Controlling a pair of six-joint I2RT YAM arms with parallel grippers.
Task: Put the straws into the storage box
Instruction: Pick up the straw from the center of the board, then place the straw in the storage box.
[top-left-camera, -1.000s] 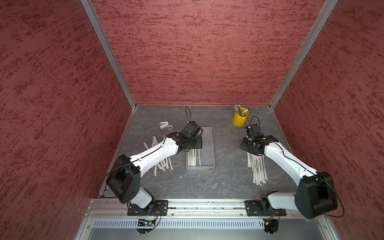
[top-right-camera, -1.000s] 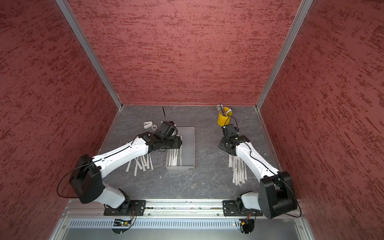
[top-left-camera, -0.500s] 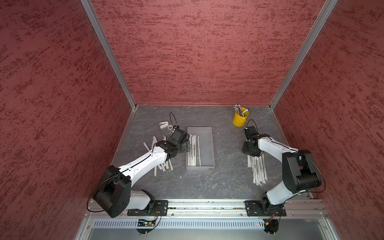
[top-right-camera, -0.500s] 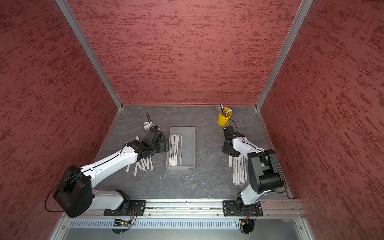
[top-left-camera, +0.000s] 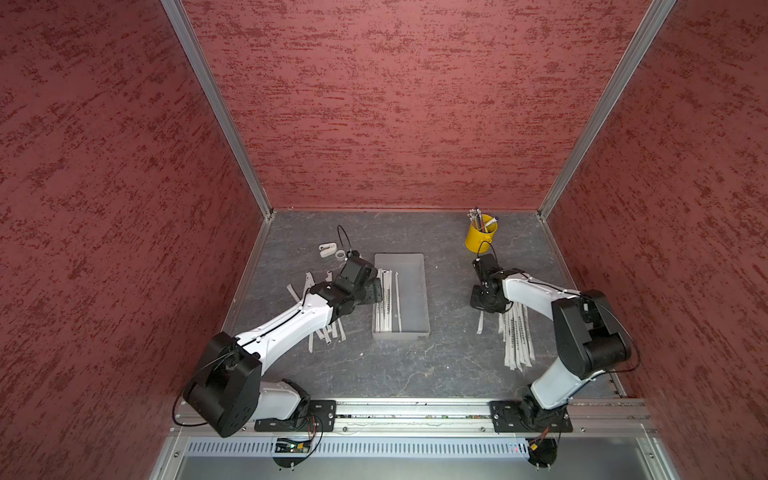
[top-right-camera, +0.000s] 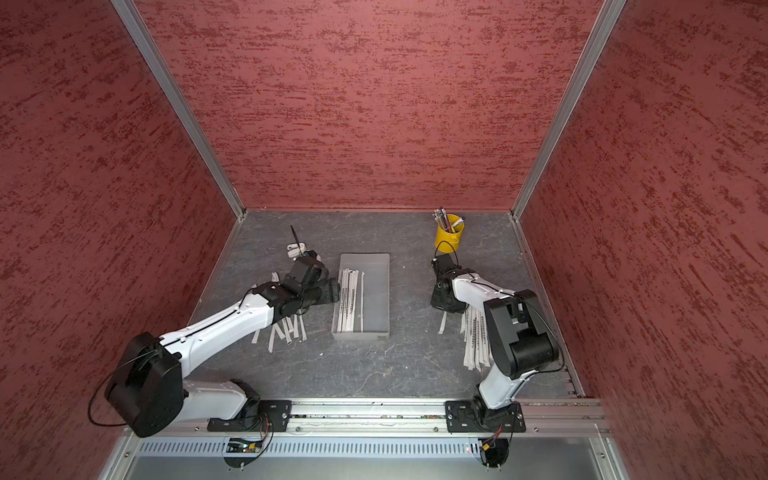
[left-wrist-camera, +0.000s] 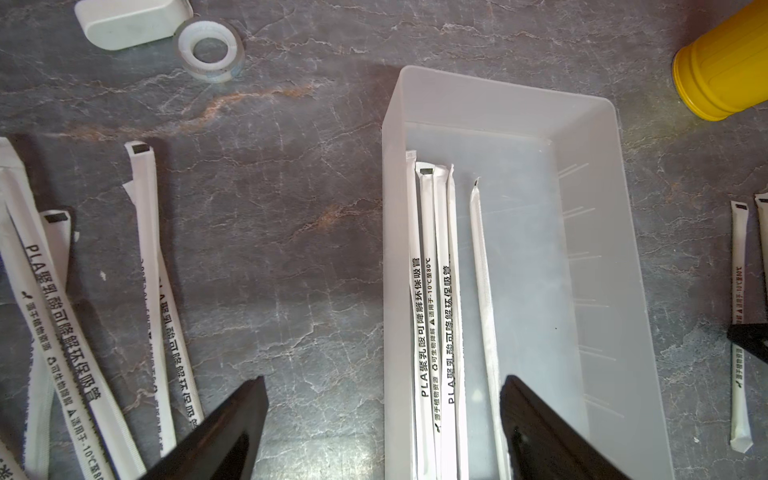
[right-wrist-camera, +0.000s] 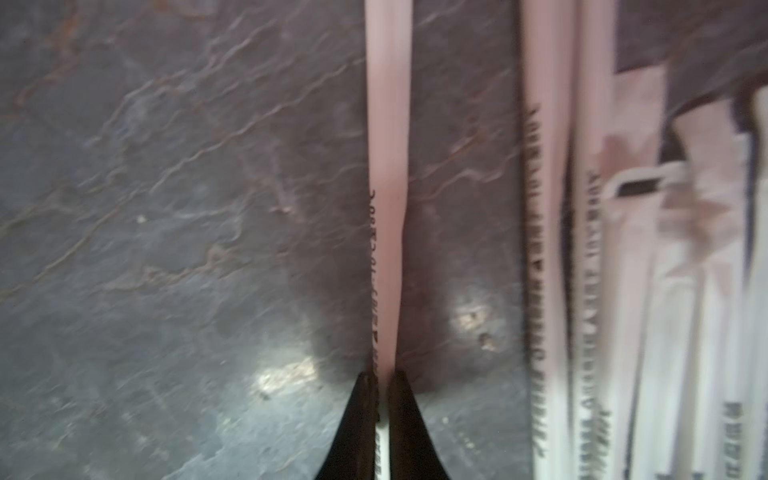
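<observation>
Straws (left-wrist-camera: 432, 316), seemingly five, lengthwise in storage box (left-wrist-camera: 503, 106).

Two arms, same build: left arm (top-left-camera: 286, 328), right arm (top-left-camera: 536, 295)
White smooth link shells; bulky black rounded joint housings (top-left-camera: 224, 386)
Thin black cable loops (top-left-camera: 486, 242) at wrists and shoulders
Black base plates (top-left-camera: 295, 419), silver screws at corners
Red and orange wires (top-left-camera: 540, 436) under right base
Left gripper (left-wrist-camera: 382, 379) with black wedge-tapered fingers (left-wrist-camera: 224, 432); right gripper (right-wrist-camera: 381, 374) alike
</observation>
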